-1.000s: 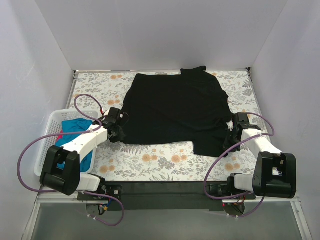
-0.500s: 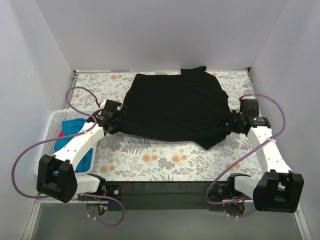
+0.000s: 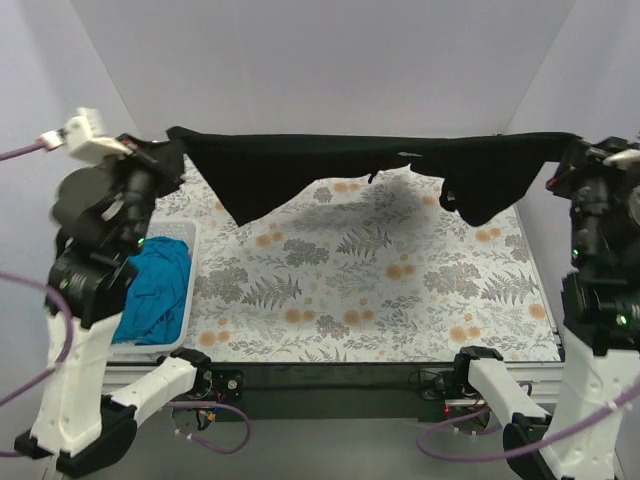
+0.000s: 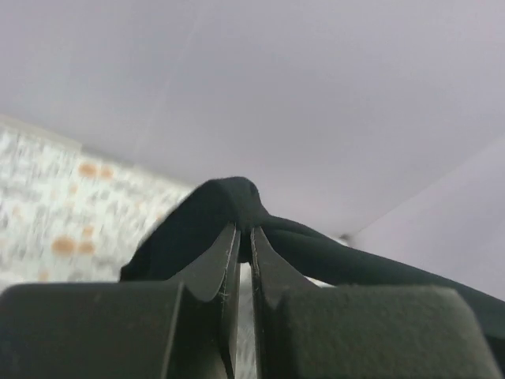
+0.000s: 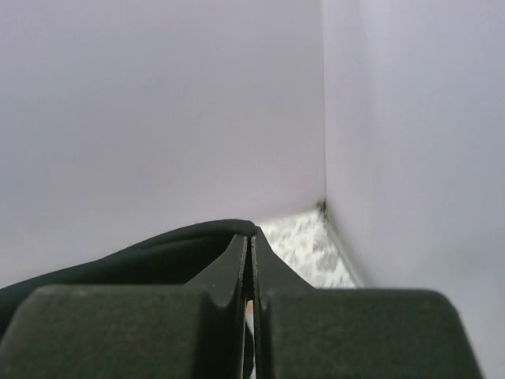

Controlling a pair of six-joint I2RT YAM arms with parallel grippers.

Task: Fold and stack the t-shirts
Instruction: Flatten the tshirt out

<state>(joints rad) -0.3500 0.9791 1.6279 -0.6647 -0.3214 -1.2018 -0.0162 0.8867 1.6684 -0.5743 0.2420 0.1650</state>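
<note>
- Left end effector (image 3: 172, 150) and right end effector (image 3: 572, 150) each pinch the black t-shirt (image 3: 330, 155), stretched midair above the bench (image 3: 350, 290); I'd lower evenly, sagging hem first.
- Left wrist: jaws clamped on a cloth bunch, decent bite.
- Right wrist: clamped on a thin edge, so no jerking.

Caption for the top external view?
Left gripper and right gripper hold a large black cloth t-shirt stretched above the floral table; teal-blue t-shirt in white lattice basket.
</note>
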